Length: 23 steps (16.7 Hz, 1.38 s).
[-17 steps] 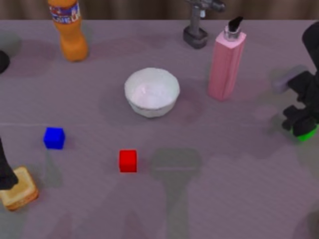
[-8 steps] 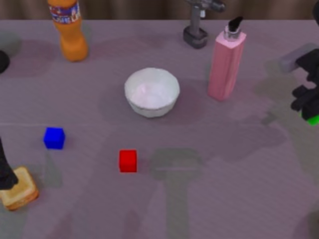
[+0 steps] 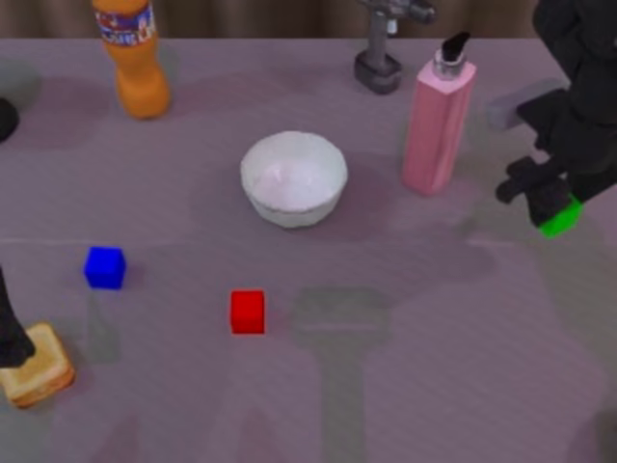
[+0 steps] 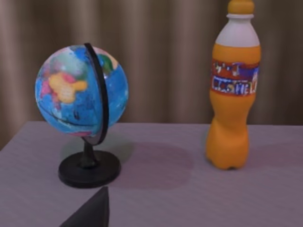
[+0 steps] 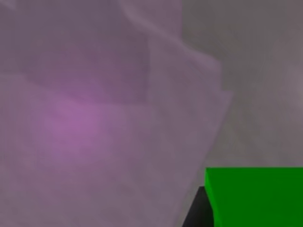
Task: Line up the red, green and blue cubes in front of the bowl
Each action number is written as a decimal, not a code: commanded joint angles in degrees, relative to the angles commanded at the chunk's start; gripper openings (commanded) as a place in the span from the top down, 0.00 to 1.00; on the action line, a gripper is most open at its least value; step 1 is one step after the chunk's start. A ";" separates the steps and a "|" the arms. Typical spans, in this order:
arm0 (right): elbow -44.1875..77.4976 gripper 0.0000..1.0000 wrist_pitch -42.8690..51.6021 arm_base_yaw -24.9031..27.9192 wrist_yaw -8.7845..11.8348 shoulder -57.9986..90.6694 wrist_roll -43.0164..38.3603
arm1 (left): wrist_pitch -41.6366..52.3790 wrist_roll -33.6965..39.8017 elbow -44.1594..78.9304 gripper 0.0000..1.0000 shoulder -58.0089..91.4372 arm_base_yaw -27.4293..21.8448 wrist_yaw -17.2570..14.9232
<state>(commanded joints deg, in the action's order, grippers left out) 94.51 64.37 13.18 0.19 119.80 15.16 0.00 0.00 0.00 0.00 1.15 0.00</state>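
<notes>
My right gripper (image 3: 548,204) hangs over the right side of the table, shut on the green cube (image 3: 559,216), to the right of the pink dispenser. In the right wrist view the green cube (image 5: 255,196) fills one corner, with a dark fingertip (image 5: 201,212) against it. The red cube (image 3: 247,312) lies in front of the white bowl (image 3: 294,138), slightly left of it. The blue cube (image 3: 104,267) lies farther left. My left arm (image 3: 10,333) stays parked at the left edge; one of its fingertips (image 4: 92,213) shows far to one side, with bare table beside it.
A pink dispenser bottle (image 3: 437,121) stands right of the bowl. An orange soda bottle (image 3: 137,58) stands at the back left, a grey stand (image 3: 379,58) at the back middle. A tan toast block (image 3: 39,371) lies front left. A globe (image 4: 81,99) stands beside the soda bottle (image 4: 233,90).
My right gripper has carried the green cube from the right edge toward the back and then leftward, nearer the dispenser. The left arm and the other cubes have not moved.
</notes>
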 joint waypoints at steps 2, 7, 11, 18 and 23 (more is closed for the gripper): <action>2.65 1.00 1.48 4.43 -0.10 1.65 -8.84 | 0.00 0.00 0.00 0.00 0.00 0.00 0.00; 9.07 1.00 5.35 17.11 -0.25 5.49 -35.74 | 0.00 0.00 0.00 0.00 0.00 0.00 0.00; 13.08 1.00 7.18 25.82 -0.49 6.85 -52.05 | 0.00 0.00 0.00 0.00 0.00 0.00 0.00; 15.01 1.00 7.52 30.17 -0.83 6.70 -58.91 | 0.00 0.00 0.00 0.00 0.00 0.00 0.00; 11.34 1.00 3.08 30.01 -0.78 7.45 -59.01 | 0.00 0.00 0.00 0.00 0.00 0.00 0.00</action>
<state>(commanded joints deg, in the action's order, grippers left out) 105.85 67.44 43.19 -0.59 127.25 -43.85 0.00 0.00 0.00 0.00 1.15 0.00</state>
